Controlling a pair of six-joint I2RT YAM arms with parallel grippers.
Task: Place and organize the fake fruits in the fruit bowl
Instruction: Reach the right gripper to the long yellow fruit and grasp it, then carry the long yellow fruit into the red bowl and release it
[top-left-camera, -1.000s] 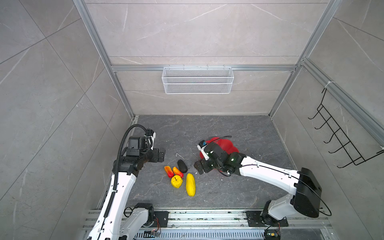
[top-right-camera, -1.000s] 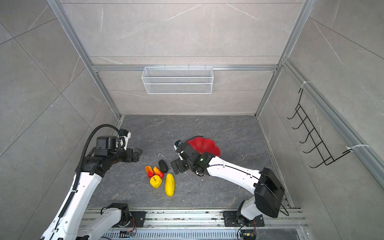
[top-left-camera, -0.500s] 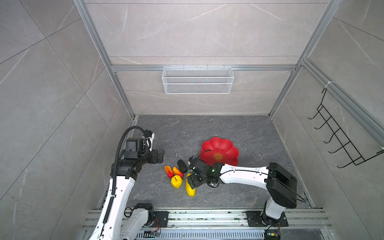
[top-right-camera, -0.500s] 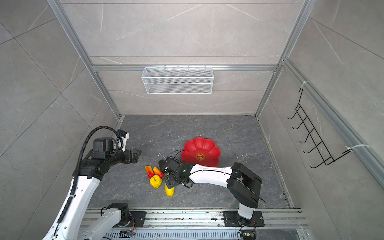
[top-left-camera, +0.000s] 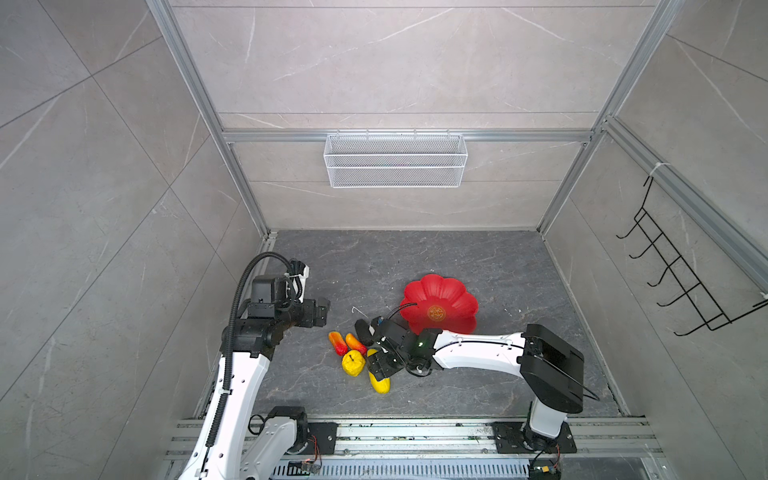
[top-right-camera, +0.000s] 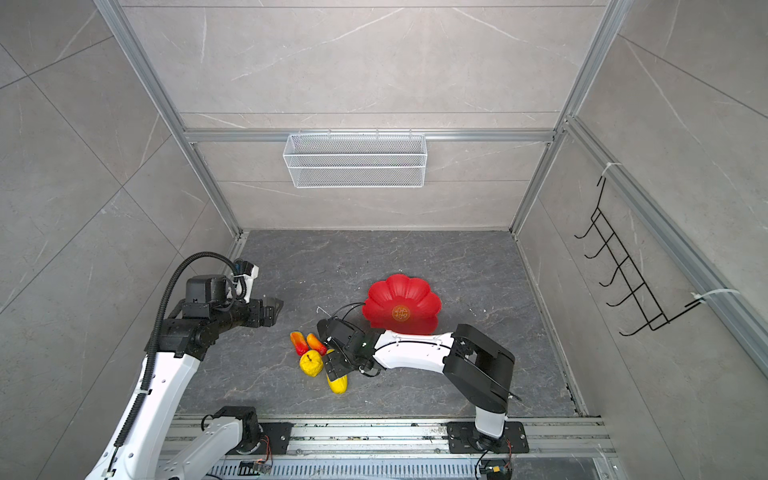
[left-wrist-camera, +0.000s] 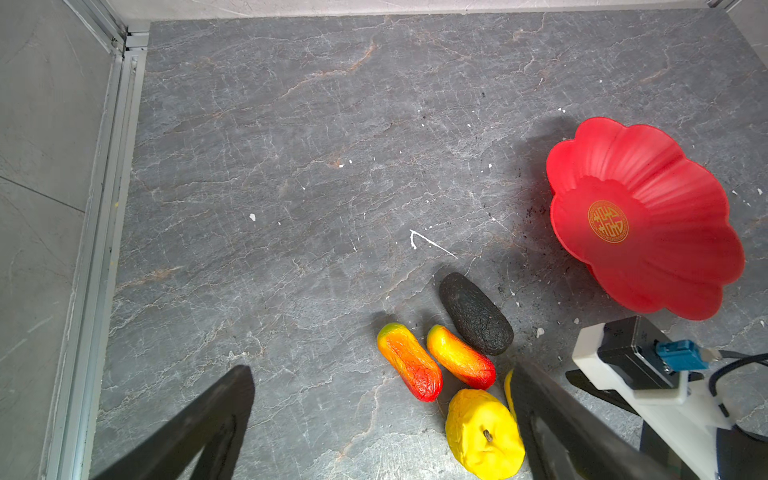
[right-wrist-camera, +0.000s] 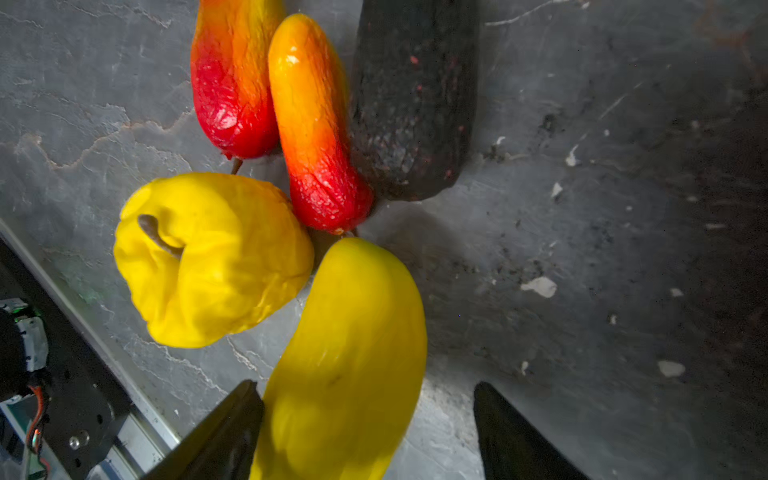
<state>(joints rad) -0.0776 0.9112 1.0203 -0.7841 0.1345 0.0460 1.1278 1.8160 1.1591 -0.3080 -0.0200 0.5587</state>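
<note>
The fake fruits lie clustered on the dark table: a long yellow oval (top-left-camera: 380, 383) (right-wrist-camera: 345, 353), a round yellow one (top-left-camera: 353, 363) (left-wrist-camera: 484, 434), two red-orange ones (top-left-camera: 337, 343) (top-left-camera: 356, 343) and a black oval (left-wrist-camera: 476, 313). My right gripper (top-left-camera: 376, 359) (right-wrist-camera: 365, 388) is open, straddling the middle of the long yellow fruit. One finger touches it and a gap shows at the other. The red flower-shaped fruit bowl (top-left-camera: 436, 291) (left-wrist-camera: 648, 174) stands empty behind them. To the left of the fruits my left gripper (top-left-camera: 322, 309) (left-wrist-camera: 380, 374) hovers open, holding nothing.
My right forearm (top-left-camera: 478, 353) stretches just in front of the bowl. A white wire basket (top-left-camera: 395, 160) hangs on the back wall and a black hook rack (top-left-camera: 681, 282) on the right wall. An aluminium rail (top-left-camera: 415, 432) runs along the front edge.
My right gripper has swung left from beside the bowl down onto the long yellow fruit, its jaws narrowing. The bowl is now uncovered. The left arm has barely moved.
</note>
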